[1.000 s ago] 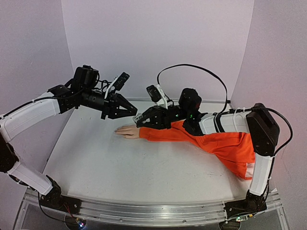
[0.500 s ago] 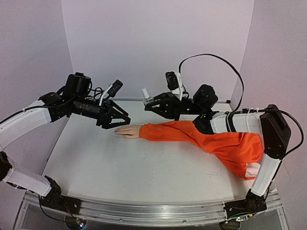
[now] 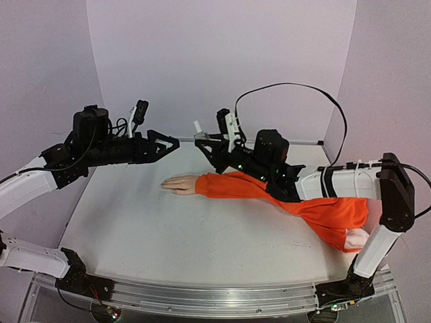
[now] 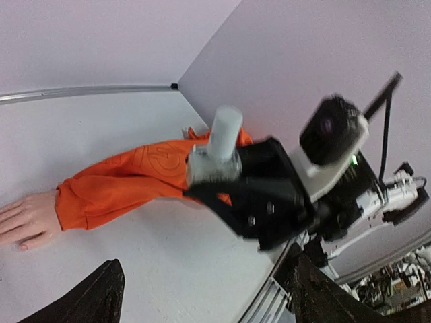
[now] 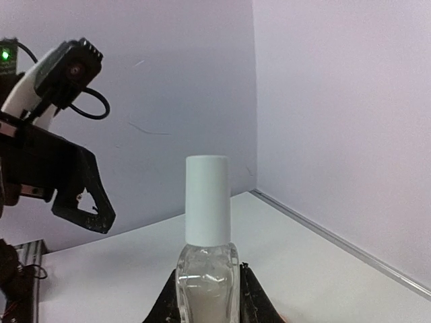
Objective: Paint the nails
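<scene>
The pale mannequin hand lies flat on the table, sticking out of an orange sleeve. Its nails are too small to make out from above. In the left wrist view the hand is cut off by the left edge. My right gripper hovers above and behind the hand, shut on a small clear bottle with a white cap on it. My left gripper hangs open and empty just left of the bottle, facing it, with a gap between them.
The right arm lies over the sleeve's upper part. The white table is ringed by lilac walls close behind. A metal rail runs along the near edge.
My left gripper has drawn back to the left. The right gripper has risen off the sleeve with the bottle and now holds it about upright, cap up.
</scene>
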`<state>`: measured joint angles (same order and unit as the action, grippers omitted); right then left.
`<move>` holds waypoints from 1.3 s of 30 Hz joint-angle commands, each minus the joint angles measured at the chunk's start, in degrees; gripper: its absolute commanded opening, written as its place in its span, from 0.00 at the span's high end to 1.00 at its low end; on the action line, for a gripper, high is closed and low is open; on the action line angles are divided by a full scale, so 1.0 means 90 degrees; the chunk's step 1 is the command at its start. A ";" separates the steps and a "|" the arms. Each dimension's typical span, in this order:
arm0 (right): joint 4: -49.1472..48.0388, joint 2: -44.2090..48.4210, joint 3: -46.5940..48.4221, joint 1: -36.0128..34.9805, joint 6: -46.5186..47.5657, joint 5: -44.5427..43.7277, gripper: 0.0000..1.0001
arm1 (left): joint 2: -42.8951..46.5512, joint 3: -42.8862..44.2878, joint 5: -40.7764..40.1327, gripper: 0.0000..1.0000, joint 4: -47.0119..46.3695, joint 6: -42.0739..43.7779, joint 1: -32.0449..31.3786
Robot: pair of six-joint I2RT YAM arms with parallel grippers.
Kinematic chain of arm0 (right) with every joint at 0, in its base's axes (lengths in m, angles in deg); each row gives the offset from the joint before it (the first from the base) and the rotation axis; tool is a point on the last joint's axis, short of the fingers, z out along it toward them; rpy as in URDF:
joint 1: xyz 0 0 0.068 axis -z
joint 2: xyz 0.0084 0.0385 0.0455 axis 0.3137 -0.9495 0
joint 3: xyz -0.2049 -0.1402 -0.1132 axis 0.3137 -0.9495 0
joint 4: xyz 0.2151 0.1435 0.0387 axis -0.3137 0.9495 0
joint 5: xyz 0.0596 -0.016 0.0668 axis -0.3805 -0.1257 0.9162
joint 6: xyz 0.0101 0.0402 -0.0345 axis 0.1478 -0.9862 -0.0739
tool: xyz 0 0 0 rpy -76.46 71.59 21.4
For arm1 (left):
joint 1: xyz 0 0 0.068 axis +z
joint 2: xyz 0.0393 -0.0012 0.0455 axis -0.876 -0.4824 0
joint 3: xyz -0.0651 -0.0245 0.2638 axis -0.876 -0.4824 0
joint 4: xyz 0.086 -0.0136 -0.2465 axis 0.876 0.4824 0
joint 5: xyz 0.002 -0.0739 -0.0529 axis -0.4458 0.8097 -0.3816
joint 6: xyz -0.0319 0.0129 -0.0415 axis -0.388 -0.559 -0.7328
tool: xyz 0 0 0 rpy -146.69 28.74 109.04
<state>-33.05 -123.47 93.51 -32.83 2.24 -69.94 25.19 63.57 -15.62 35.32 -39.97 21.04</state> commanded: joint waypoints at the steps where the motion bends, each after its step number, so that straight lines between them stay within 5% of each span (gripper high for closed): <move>1: -0.0099 0.0116 0.0336 -0.0641 0.1314 -0.2954 1.00 | -0.0183 0.0471 -0.1286 0.12 -0.0836 -0.0836 -0.0130; 11: -0.0089 -0.0308 0.0753 -0.1281 0.1984 -0.3678 1.00 | -0.0867 0.0966 -0.1317 0.22 -0.1149 -0.0645 -0.0323; 18: -0.0030 -0.0382 0.0838 -0.1379 0.2111 -0.3660 1.00 | -0.1111 0.1140 -0.1161 0.17 -0.1232 -0.0417 -0.0399; 32: -0.0050 -0.0333 0.0875 -0.1420 0.2069 -0.3609 1.00 | -0.1418 0.1199 -0.0903 0.81 -0.1232 -0.0259 -0.0510; 39: 0.0005 -0.0091 0.0832 -0.1390 0.1949 -0.2830 1.00 | -0.1439 0.0862 0.0004 0.97 -0.1233 0.0197 -0.0523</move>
<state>-29.27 -127.38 98.30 -45.29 20.47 -100.97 12.32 71.81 -24.49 26.64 -41.55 17.33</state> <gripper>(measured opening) 0.212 0.138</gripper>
